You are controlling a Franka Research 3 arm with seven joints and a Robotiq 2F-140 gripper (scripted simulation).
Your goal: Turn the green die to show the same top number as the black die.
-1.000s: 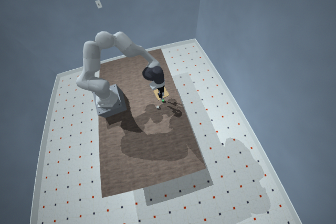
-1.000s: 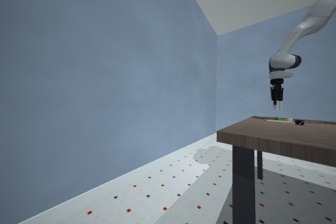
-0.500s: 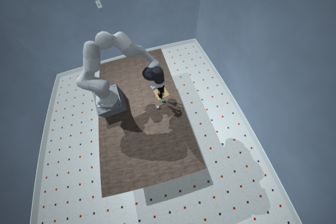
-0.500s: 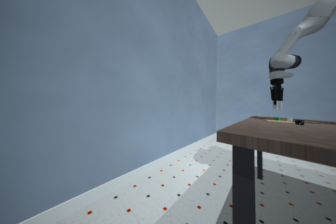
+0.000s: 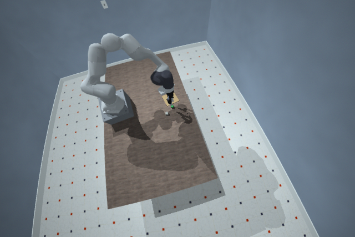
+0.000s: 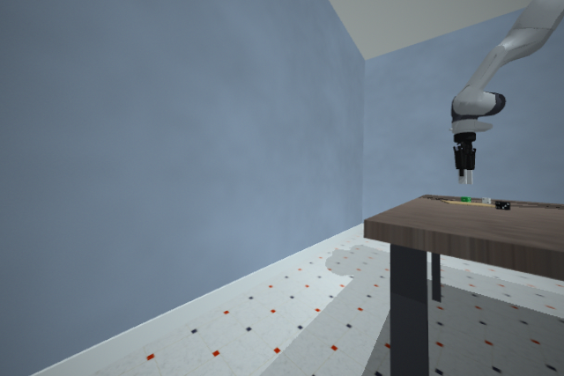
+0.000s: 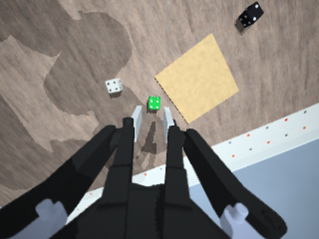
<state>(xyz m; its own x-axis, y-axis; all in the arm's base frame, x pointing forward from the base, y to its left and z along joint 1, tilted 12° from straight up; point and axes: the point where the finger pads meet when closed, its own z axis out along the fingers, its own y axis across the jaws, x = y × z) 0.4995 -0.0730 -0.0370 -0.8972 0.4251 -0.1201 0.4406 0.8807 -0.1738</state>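
The green die [image 7: 154, 103] lies on the wooden table just off the left corner of the tan mat [image 7: 196, 85], not on it. It also shows in the top view [image 5: 172, 106] and the exterior view [image 6: 464, 199]. The black die [image 7: 250, 16] lies on the wood beyond the mat's far corner. My gripper [image 7: 153, 114] [image 6: 465, 178] hangs well above the table, roughly over the green die. Its fingers are narrowed to a small gap with nothing between them. The pips on the green and black dice are too small to read surely.
A white die [image 7: 114, 87] lies on the wood left of the green die, in the arm's shadow. The table's edge [image 7: 259, 136] runs close by the mat, with the tiled floor below. The robot base [image 5: 116, 108] stands on the table's other side.
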